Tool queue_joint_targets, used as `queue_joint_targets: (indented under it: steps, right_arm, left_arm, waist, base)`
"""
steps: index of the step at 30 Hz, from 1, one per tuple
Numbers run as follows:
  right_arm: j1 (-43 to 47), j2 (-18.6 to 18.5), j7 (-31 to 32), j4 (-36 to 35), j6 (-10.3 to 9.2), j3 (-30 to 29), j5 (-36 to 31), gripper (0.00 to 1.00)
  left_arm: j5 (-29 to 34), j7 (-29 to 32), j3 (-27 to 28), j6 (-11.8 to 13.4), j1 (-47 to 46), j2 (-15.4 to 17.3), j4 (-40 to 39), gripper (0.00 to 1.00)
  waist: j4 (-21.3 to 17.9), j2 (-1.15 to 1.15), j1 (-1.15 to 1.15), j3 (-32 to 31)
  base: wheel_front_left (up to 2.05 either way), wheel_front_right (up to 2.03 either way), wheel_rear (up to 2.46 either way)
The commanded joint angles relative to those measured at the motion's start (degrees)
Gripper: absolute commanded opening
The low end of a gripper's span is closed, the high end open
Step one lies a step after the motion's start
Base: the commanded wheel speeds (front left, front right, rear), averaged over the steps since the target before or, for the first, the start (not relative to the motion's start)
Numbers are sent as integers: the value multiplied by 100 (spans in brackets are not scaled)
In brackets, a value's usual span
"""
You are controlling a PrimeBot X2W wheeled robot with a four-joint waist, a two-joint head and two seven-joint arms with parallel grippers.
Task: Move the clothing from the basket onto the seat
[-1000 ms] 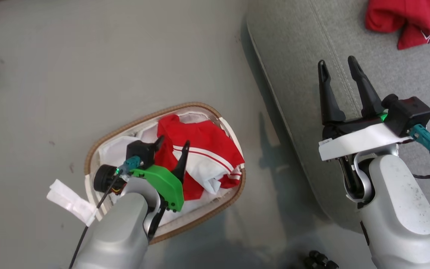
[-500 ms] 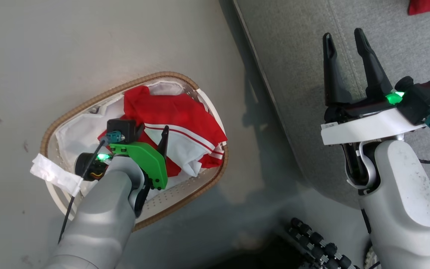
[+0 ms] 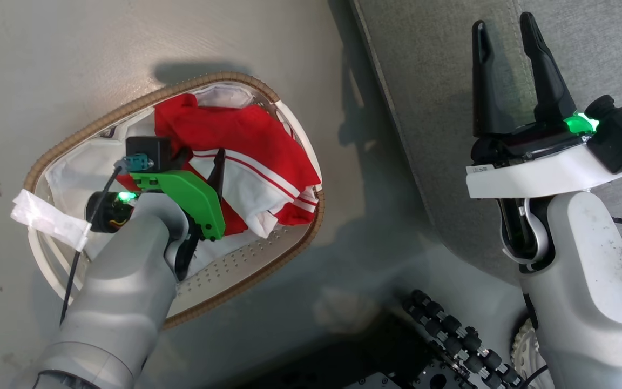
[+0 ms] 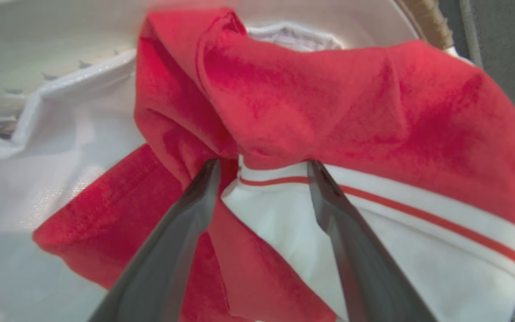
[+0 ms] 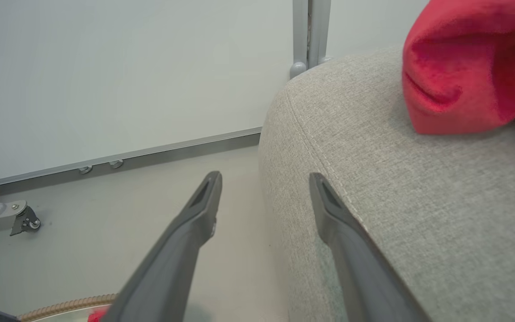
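Red garment (image 4: 329, 103) looks soft and light; pinch the bunched fold between the left gripper's (image 4: 262, 164) parted jaws, the right gripper's (image 3: 504, 24) likewise apart.

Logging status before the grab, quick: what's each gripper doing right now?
Left gripper: open, straddling a fold of the clothing in the basket.
Right gripper: open, empty, over the seat.

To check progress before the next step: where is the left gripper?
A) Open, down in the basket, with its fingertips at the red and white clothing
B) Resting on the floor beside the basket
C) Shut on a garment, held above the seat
A: the left gripper is open, with its two fingers apart and their tips at the clothing inside the basket.
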Motion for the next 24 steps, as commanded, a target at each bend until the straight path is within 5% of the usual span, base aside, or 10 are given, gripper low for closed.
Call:
queue_joint_targets:
  steps: [1, 15, 23, 24]
  right_arm:
    - [-17, -7, -25, -8, -8, 16, 39, 100]
    - [-89, -7, -25, 10, -8, 92, 92, 100]
    - [-96, -7, -25, -3, -8, 135, 129, 100]
    - [-99, -7, -25, -5, -7, 136, 137, 100]
  left_arm:
    - [-67, -13, -54, -18, -78, 92, -53, 100]
    - [-1009, -47, -1307, -18, -117, 571, -1121, 100]
    - [-1367, -246, -1937, -18, -318, 665, -1079, 100]
    - [-1386, -260, -2014, -18, -341, 671, -1085, 91]
  waist:
    - [-7, 0, -1, 50]
    - [38, 0, -1, 209]
    - [30, 0, -1, 229]
    - [25, 0, -1, 227]
  base:
    - [0, 0, 0]
    - [0, 0, 0]
    - [0, 0, 0]
    - [0, 0, 0]
